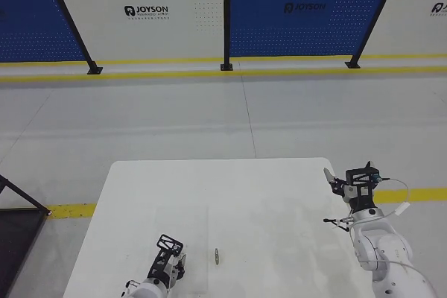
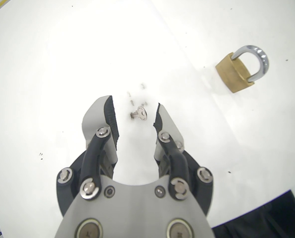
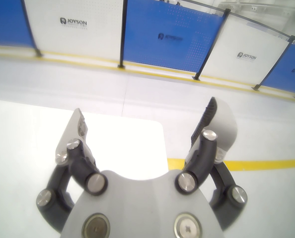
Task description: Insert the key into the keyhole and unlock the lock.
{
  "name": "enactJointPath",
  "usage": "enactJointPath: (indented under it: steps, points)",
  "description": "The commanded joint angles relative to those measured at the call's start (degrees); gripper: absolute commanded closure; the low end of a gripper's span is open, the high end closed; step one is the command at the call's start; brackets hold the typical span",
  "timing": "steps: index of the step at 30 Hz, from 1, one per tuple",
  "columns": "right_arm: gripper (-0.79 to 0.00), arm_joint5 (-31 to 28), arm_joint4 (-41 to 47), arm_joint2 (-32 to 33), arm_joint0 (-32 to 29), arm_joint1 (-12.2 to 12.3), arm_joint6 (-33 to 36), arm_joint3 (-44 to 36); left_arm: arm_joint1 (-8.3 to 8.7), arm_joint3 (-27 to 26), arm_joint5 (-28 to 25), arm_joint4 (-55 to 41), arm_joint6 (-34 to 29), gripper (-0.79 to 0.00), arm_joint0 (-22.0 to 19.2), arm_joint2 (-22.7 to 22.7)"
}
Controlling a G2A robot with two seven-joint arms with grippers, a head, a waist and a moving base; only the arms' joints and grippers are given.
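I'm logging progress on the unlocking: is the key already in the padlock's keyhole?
No, the key lies on the table between the tips of the open left claw, apart from the padlock.

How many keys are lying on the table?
1. The key lies flat on the white table, between the open fingers of the left gripper, apart from the padlock. I see no other.

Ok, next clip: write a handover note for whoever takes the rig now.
Left claw open, empty; the key lies on the table, seen between its fingers.
Right claw open, empty, by the table's far corner.
Lock lies on the table, apart from the key, shackle looks shut.
Done: nothing yet. Left: grasp key, insert it, turn.
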Motion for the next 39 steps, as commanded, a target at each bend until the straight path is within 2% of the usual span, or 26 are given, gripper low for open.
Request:
enactJointPath:
  steps: [1, 15, 27, 39]
  points:
    - [-0.785, 0.00, 0.00, 0.00, 0.00, 0.00, 0.00, 0.00, -0.01, 0.13, -0.22, 0.46, -0.51, -0.369, -0.27, 0.38]
    - [-0.785, 0.00, 0.00, 0.00, 0.00, 0.00, 0.00, 0.00, -0.15, 1.68, 0.17, 1.00, -1.17, -0.246, -1.84, 1.15]
    - [-0.785, 0.00, 0.00, 0.00, 0.00, 0.00, 0.00, 0.00, -0.24, 3.04, 0.14, 0.81, -1.57, -0.179, -3.02, 1.53]
    - [-0.785, 0.00, 0.00, 0.00, 0.00, 0.00, 0.00, 0.00, -0.25, 2.85, 0.69, 1.10, -1.21, -0.025, -2.79, 1.51]
